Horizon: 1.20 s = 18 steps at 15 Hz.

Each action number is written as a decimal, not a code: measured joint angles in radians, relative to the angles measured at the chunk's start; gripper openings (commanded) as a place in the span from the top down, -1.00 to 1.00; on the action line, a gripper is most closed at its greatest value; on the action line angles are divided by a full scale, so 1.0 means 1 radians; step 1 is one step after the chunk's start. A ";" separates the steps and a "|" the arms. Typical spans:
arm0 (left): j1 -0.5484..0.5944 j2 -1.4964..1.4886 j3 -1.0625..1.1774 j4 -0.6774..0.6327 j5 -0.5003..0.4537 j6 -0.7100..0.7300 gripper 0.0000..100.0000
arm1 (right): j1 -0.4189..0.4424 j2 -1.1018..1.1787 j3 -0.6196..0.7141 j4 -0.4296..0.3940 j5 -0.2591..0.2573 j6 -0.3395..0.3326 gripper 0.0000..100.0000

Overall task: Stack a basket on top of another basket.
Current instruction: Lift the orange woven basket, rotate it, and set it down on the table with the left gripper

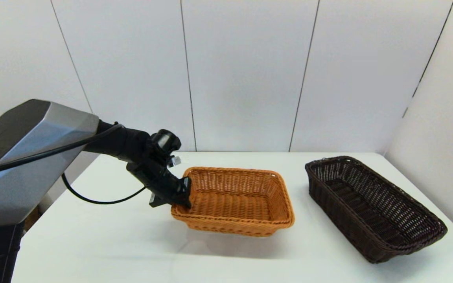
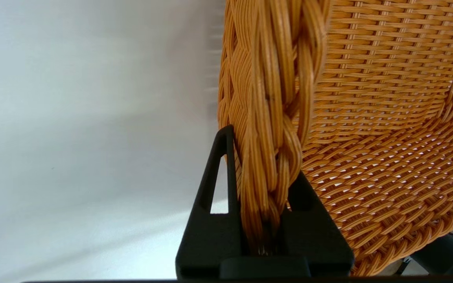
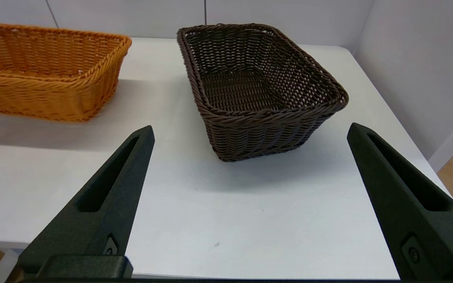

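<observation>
The orange-tan woven basket [image 1: 234,196] sits mid-table, its left end rim pinched by my left gripper [image 1: 185,192]. In the left wrist view the gripper [image 2: 264,157] is shut on the braided rim, one finger outside the wall and one inside the basket [image 2: 387,118]. A wide shadow under the basket suggests it is slightly raised. The dark brown basket [image 1: 372,208] stands empty on the table's right side, apart from the orange one. My right gripper [image 3: 250,127] hangs open near the table's front edge, facing the dark basket [image 3: 258,78], with the orange basket [image 3: 41,70] off to its side.
The white table [image 1: 112,243] is bounded by white wall panels at the back and on the right. A black cable loops from the left arm over the table's left part. The table's right edge lies close to the dark basket.
</observation>
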 measured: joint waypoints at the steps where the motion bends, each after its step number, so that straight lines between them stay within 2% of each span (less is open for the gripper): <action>1: -0.001 0.003 0.000 -0.001 0.000 0.002 1.00 | 0.000 0.000 0.000 0.000 0.000 0.000 -1.00; 15: -0.007 0.011 0.000 -0.008 0.001 -0.007 1.00 | 0.000 0.000 0.000 0.000 0.000 0.000 -1.00; 16: -0.007 0.010 0.000 -0.008 0.001 -0.007 -1.00 | 0.000 0.000 0.000 0.000 0.000 0.000 -1.00; 18: -0.007 0.008 0.001 -0.009 0.000 -0.007 -1.00 | 0.000 0.000 0.000 0.000 0.000 0.000 -1.00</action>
